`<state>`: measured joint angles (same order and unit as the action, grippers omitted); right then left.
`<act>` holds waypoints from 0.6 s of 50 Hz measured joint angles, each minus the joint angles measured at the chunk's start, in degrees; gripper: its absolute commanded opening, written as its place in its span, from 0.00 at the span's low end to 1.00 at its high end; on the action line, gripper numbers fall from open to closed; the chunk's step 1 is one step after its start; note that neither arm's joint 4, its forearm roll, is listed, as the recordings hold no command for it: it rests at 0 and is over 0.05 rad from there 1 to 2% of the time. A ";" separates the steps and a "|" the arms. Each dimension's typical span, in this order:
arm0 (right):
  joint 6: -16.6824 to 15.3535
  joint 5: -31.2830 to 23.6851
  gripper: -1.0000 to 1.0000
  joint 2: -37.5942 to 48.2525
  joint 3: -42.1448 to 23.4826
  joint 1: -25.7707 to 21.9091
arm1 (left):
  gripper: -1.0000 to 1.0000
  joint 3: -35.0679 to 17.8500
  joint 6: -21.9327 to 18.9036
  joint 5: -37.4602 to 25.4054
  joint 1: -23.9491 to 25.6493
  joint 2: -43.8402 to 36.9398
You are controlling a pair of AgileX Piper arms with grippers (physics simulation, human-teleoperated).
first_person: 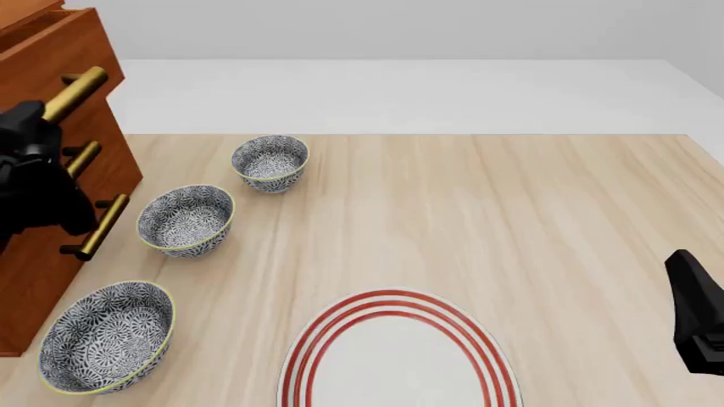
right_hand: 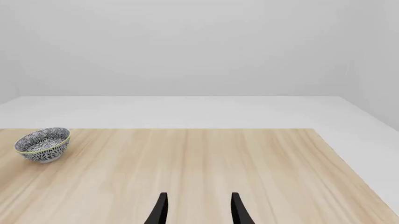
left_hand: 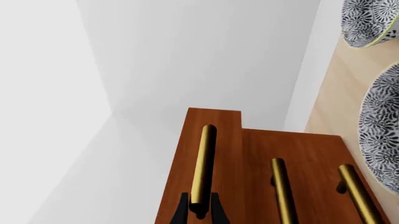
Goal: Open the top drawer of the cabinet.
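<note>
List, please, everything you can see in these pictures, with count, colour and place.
cabinet: one, reddish-brown, table's far left.
top drawer: one, reddish-brown, standing out past the two lower fronts.
brass handles: three, one per drawer.
patterned bowls: three, dark and white, in a row beside the cabinet.
plate: one, white with red rings, near edge.
table: one, light wood.
left gripper: black, fingers either side of the top handle.
right gripper: black, open over bare table.
</note>
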<state>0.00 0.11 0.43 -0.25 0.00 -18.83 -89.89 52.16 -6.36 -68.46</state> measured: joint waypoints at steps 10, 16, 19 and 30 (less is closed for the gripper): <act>0.00 0.00 1.00 0.00 0.00 0.00 | 0.00 -0.05 -0.10 -0.80 0.91 0.49; 0.00 0.00 1.00 0.00 0.00 0.00 | 1.00 -0.20 0.01 -1.43 1.03 0.72; 0.00 0.00 1.00 0.00 0.00 0.00 | 1.00 -0.19 -0.07 -1.55 1.08 0.65; 0.00 0.00 1.00 0.00 0.00 0.00 | 1.00 -0.12 -0.21 -2.58 1.33 0.93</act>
<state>0.00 0.11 0.43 -0.25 0.00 -18.94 -90.10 49.58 -5.03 -67.53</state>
